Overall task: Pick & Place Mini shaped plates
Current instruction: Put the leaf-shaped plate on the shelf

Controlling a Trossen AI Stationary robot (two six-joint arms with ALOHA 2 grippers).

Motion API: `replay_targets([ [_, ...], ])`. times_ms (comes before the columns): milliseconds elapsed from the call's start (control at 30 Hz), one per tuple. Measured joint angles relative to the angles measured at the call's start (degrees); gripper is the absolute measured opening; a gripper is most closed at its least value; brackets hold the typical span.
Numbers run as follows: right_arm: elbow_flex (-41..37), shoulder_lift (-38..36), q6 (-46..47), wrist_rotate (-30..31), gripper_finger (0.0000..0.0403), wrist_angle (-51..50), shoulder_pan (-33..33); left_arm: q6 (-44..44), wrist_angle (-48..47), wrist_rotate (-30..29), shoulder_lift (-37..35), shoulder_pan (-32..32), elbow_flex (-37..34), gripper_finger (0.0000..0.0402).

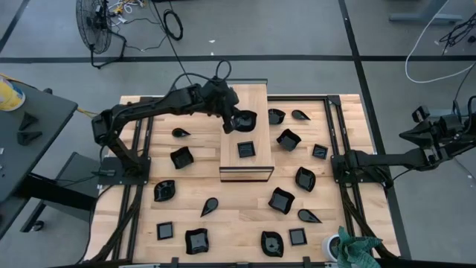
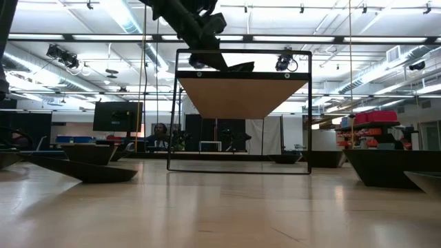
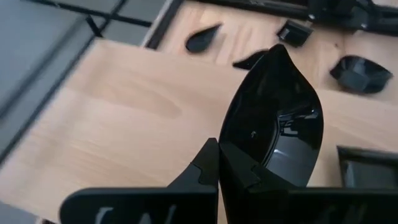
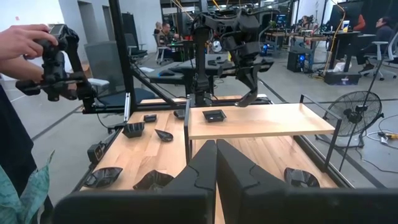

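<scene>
So, closest in on the left wrist cam: left gripper (image 3: 219, 163) is clamped on the rim of a leaf-shaped plate (image 3: 277, 118), pinching it at the blunt end w/ the pointed tip sticking out away from the fingers. It hangs just above the raised wooden board (image 3: 118, 118), not set down yet afaict. A square plate (image 1: 246, 149) already sits on that board, a bit closer to the front edge.

From overhead the left gripper (image 1: 232, 119) is over the back part of the board (image 1: 253, 100), plate (image 1: 244, 119) in its grip. The rest of the plates are scattered on the table (image 1: 238, 223) all around the board, e.g. a wavy one (image 1: 288, 139) just to the right and a teardrop one (image 1: 180, 132) to the left.

Handling guess: these look glossy, hard and light, prob ceramic or plastic, so stiff but slippery. An edge pinch like this one can let it swivel or slip, so lower it gently and let go only once it's flat. The rim is the only real grab spot since they lie low on the wood.

Right gripper (image 4: 216, 163) is closed on nothing, parked off the right side of the table. Farther back, a person's hand (image 4: 25, 40) is on a control handle.
</scene>
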Motion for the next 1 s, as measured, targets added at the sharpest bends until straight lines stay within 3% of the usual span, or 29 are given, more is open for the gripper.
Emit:
replay_targets([
  [267,0.02,0.00,0.00,0.00,0.0010,0.02,0.00,-0.11,-0.37,6.24,1.94,0.00,0.01,0.0002],
  [1000,-0.02,0.00,0.00,0.00,0.0010,0.02,0.00,-1.11,-3.59,3.70,2.16,0.07,0.02,0.0006],
])
